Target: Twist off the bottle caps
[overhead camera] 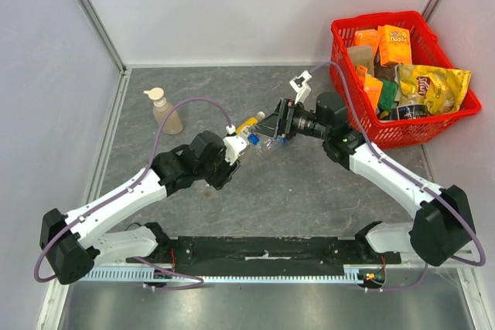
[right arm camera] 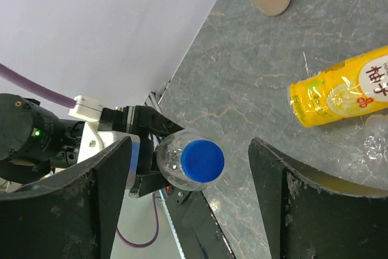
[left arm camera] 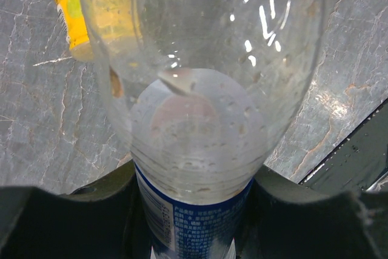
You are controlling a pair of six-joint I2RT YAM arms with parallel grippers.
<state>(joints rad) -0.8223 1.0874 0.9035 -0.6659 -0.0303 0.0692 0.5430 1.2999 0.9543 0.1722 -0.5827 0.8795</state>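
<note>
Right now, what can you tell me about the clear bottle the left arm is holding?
The bottle is small and made of clear plastic, with a blue printed label round its body and a round blue cap on its neck. It looks nearly empty, with droplets on the inside. The left gripper clamps its body, cap pointing at the right gripper, whose open fingers flank the cap without touching.

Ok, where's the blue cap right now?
Centre of the right wrist view: the blue cap sits on the clear bottle held by the left gripper, between the right arm's open jaws.
</note>
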